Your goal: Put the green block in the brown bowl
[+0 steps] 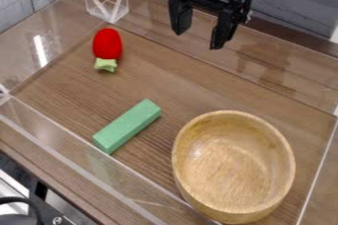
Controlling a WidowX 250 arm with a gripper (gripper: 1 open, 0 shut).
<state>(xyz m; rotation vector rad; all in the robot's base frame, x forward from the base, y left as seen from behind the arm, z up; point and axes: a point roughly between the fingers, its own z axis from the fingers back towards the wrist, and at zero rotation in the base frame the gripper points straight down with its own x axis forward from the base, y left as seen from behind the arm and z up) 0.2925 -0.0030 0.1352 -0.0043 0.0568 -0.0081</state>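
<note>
The green block [128, 125] lies flat on the wooden worktop [199, 76], angled, just left of the brown bowl [234, 165] and apart from it, with its near end right by the clear front wall and open wood on the other sides. The bowl sits at the near right, close to the clear wall [40, 135] that rims the worktop. The gripper [201, 30] hangs at the far side with its fingers [222, 32] spread and holding nothing. A red strawberry toy [107, 47] lies far left, well apart from the block.

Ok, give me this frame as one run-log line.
pincer: open, empty, raised | green block: on table, untouched | brown bowl: empty | step: grasp not begun
</note>
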